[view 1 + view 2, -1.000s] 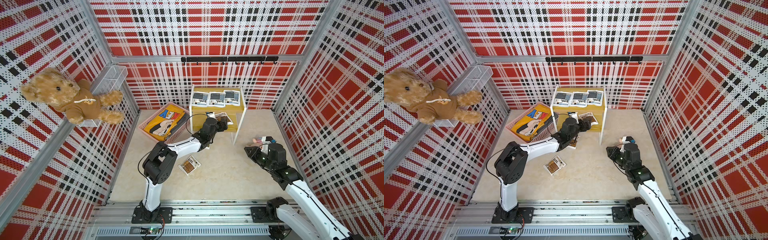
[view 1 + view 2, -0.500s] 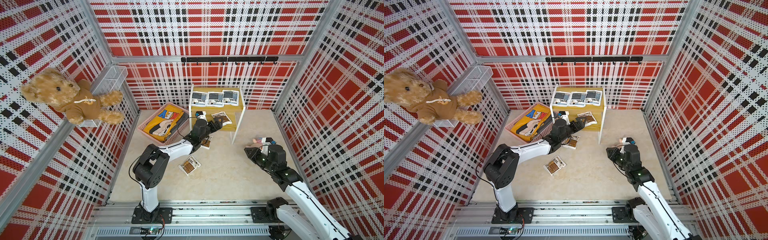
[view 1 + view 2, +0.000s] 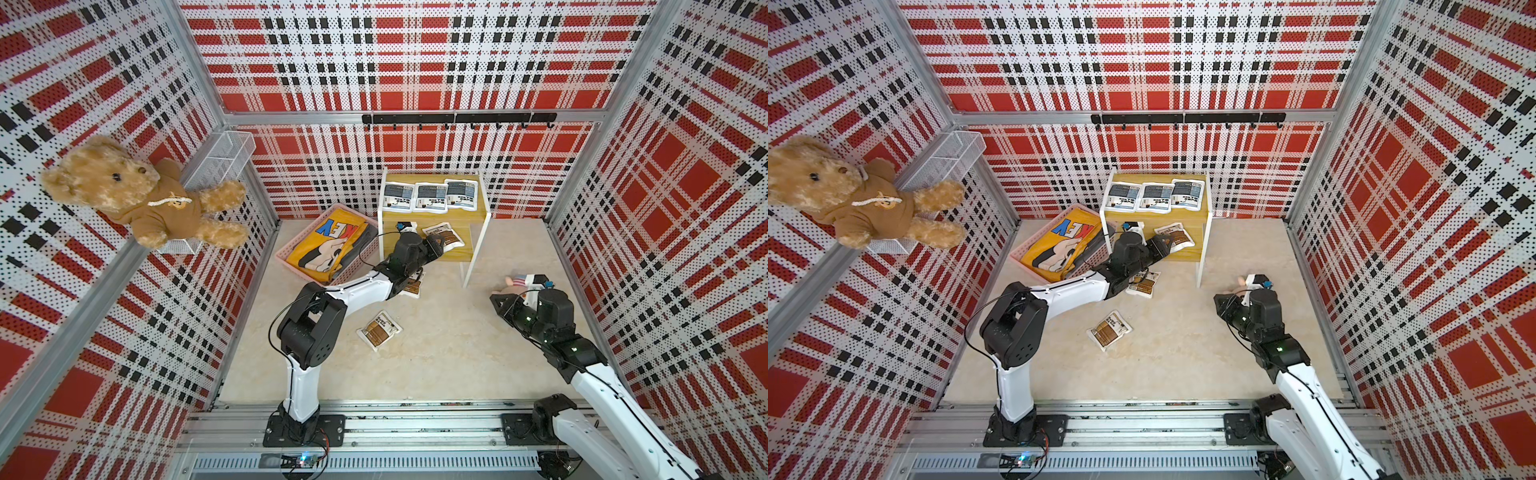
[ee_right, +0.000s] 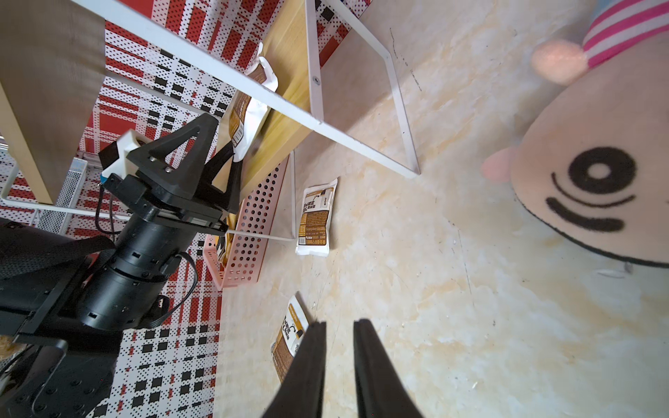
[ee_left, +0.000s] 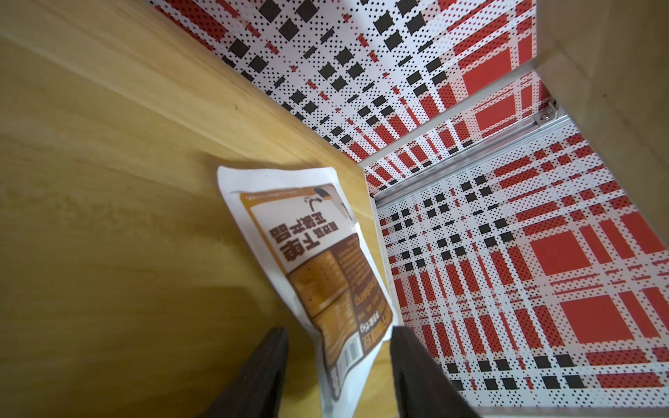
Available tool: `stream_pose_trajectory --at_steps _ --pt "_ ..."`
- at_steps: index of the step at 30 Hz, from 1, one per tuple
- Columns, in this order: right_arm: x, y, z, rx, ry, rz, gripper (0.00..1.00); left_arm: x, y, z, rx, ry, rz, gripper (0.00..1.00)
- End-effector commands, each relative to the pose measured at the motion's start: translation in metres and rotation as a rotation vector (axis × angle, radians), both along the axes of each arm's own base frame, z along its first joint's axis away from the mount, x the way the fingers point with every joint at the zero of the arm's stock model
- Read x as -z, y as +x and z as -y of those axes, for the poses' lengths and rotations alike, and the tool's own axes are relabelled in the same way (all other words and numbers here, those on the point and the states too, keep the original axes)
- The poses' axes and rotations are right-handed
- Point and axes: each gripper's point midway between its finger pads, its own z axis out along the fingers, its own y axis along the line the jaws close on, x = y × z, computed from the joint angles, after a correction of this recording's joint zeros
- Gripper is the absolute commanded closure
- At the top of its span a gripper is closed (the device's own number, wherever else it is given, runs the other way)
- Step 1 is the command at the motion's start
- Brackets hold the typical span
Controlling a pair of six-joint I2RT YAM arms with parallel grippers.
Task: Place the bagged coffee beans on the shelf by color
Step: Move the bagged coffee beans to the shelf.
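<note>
Brown-panelled pouch (image 5: pixel 318 275) on lower shelf board (image 5: pixel 108 235), left jaws astride it

Left of centre in a top view, we read "KEY", upside down in big letters, on the yellow garment (image 3: pixel 328 245). In the left wrist view, bottom centre, the brown-panel pouch (image 5: pixel 318 275) shows bold black Chinese characters, inverted, plus a barcode; its fine print blurs. The grey-blue pouches (image 3: pixel 430 197) carry print too small for us.

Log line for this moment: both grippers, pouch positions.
left gripper: jaws apart around brown-panel white pouch on lower yellow shelf board | right gripper: empty, narrowly apart | beige floor: two brown-panel pouches | top board: three grey-blue pouches
</note>
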Motion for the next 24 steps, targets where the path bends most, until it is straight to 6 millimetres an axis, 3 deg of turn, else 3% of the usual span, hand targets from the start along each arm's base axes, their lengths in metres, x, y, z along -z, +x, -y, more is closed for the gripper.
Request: stream_pose_trajectory --at_steps 1,9,14,24 --pt "-0.007 0.0 0.005 0.016 -0.012 0.031 0.78 0.061 -0.005 -0.003 0.004 0.105 -0.139 0.53" --pt "-0.01 -0.003 0.012 0.047 -0.011 0.045 0.78 0.066 -0.002 -0.003 0.002 0.12 -0.166 0.69" --pt "-0.011 -0.004 0.016 0.062 -0.01 0.05 0.78 0.069 -0.003 -0.003 0.007 0.12 -0.177 0.85" --pt "-0.006 -0.006 0.016 0.06 -0.009 0.043 0.78 0.058 -0.004 0.007 0.029 0.099 -0.154 0.86"
